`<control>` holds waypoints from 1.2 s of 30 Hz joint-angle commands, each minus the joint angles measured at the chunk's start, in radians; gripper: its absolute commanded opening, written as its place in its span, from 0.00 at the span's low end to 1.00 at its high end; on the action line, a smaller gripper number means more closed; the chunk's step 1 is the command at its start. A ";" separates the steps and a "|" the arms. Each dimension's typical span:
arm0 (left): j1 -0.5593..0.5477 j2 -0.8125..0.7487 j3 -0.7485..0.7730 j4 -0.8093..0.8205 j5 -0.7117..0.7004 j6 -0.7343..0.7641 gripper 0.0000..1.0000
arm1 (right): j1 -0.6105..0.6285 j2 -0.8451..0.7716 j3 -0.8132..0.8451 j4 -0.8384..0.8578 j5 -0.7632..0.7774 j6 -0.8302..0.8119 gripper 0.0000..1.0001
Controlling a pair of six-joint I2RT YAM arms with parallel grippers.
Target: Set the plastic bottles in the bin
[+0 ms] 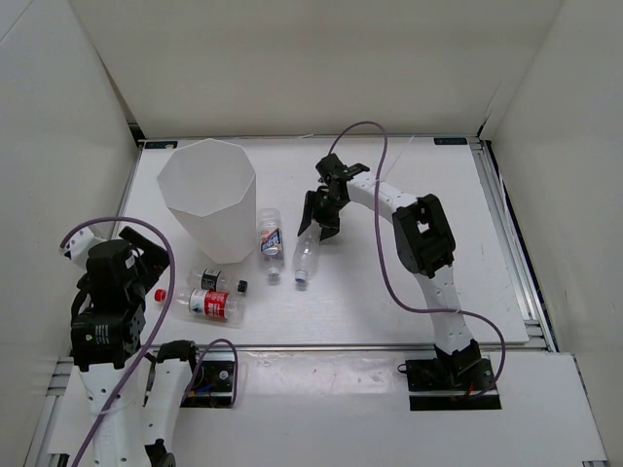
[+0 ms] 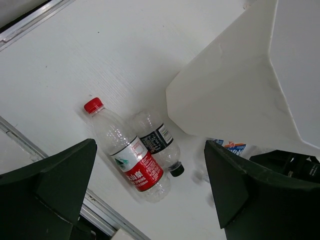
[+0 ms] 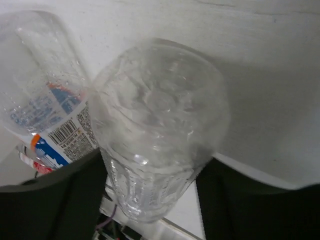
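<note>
Nearest the overhead camera is the left arm, at 7 o'clock on the table (image 1: 487,224). The left gripper (image 2: 150,144) hangs above the surface with its fingers (image 2: 60,180) spread wide and nothing between them.

Below it, two of the plastic bottles lie on their sides, touching along their length. The red-label bottle (image 1: 209,304) has its red cap pointing to 9 o'clock in the overhead view. The black-capped bottle (image 1: 219,282) lies just to 12 o'clock of it, with its cap pointing to 3 o'clock. Both lie on the tabletop at 6 o'clock of the bin (image 1: 214,229), close to its base.

The bin stands upright, mouth open, left of the table's centre. None of the four bottles is inside it.

At 3 o'clock of the bin's base, just beside its wall, the blue-white-label bottle (image 1: 270,238) lies on its side, cap toward 6 o'clock.

A short gap away from that bottle's 3 o'clock side is the plain bottle (image 1: 305,255), cap toward 6 o'clock and base toward the wrist camera. The right gripper (image 1: 316,219) reaches down from 12 o'clock. Its two fingers (image 3: 65,195) are clamped on the plain bottle's sides near the base end. The wrist view is blurred, and I cannot tell whether the bottle touches the table or is lifted off it.
</note>
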 commanded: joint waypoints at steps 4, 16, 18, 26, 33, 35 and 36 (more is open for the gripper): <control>-0.003 -0.022 0.005 0.026 -0.012 -0.102 1.00 | -0.061 -0.096 -0.027 -0.035 -0.018 -0.027 0.49; -0.003 -0.103 -0.168 0.057 0.132 -0.199 1.00 | -0.103 -0.480 0.190 0.231 -0.088 0.111 0.33; -0.003 -0.067 -0.159 0.041 0.144 -0.187 1.00 | -0.072 -0.409 0.382 0.280 -0.079 0.122 0.32; -0.003 0.033 -0.081 0.014 0.195 -0.072 1.00 | 0.105 -0.227 0.588 0.547 0.125 -0.036 0.34; -0.003 0.182 0.028 -0.072 0.186 -0.021 1.00 | 0.276 -0.168 0.617 0.577 0.361 -0.366 0.64; -0.003 0.193 0.039 -0.063 0.175 -0.011 1.00 | 0.306 -0.185 0.617 0.568 0.371 -0.415 0.88; -0.003 0.193 0.039 -0.051 0.175 -0.011 1.00 | 0.307 -0.200 0.617 0.568 0.415 -0.429 1.00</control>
